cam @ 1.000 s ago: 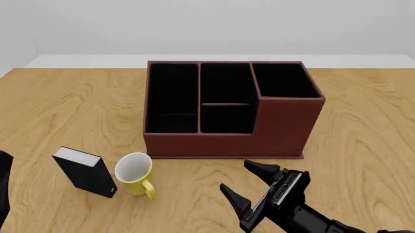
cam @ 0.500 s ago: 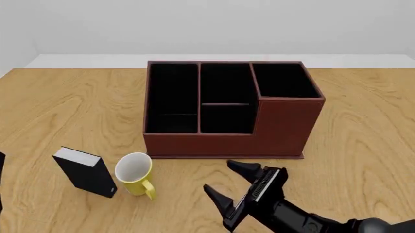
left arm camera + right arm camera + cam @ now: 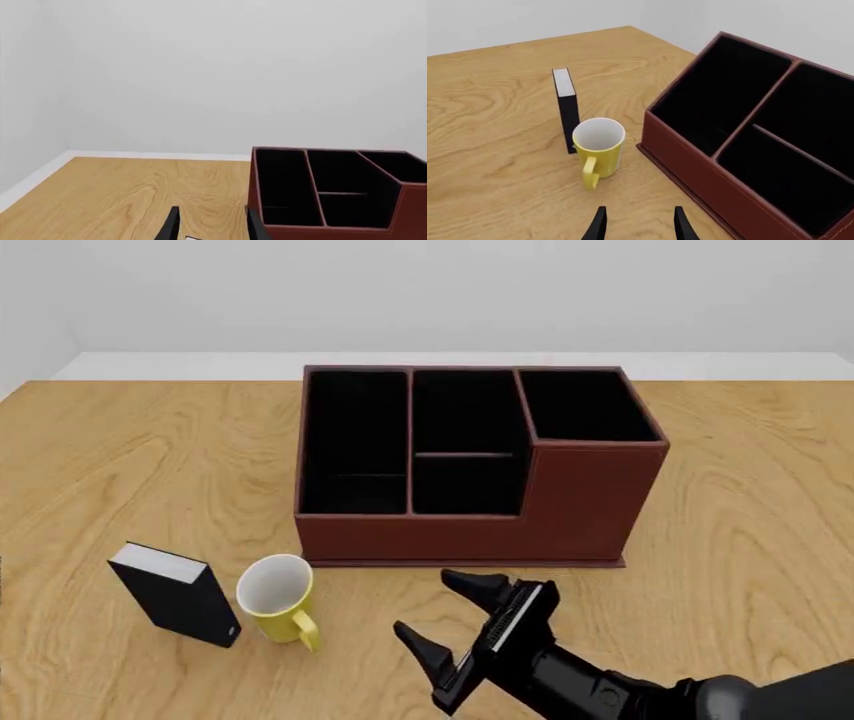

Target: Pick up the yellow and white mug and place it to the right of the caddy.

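The yellow and white mug (image 3: pixel 278 598) stands upright on the table in front of the caddy's left end, handle toward me; it also shows in the right wrist view (image 3: pixel 598 142). The reddish-brown caddy (image 3: pixel 587 500) stands at the table's middle and shows in both wrist views (image 3: pixel 694 175) (image 3: pixel 403 205). My right gripper (image 3: pixel 424 605) is open and empty, low over the table to the right of the mug and apart from it; its fingers (image 3: pixel 600 222) point at the mug. My left gripper (image 3: pixel 211 222) is open and empty, out of the front view.
A black book with white pages (image 3: pixel 174 592) stands upright just left of the mug, also in the right wrist view (image 3: pixel 566 107). Bare wooden table (image 3: pixel 747 540) lies to the right of the caddy. The table's far edge meets a white wall.
My right gripper has moved left across the table's front toward the mug, still open. The left arm's dark edge has slipped out of the front view. The mug, book and caddy have not moved.
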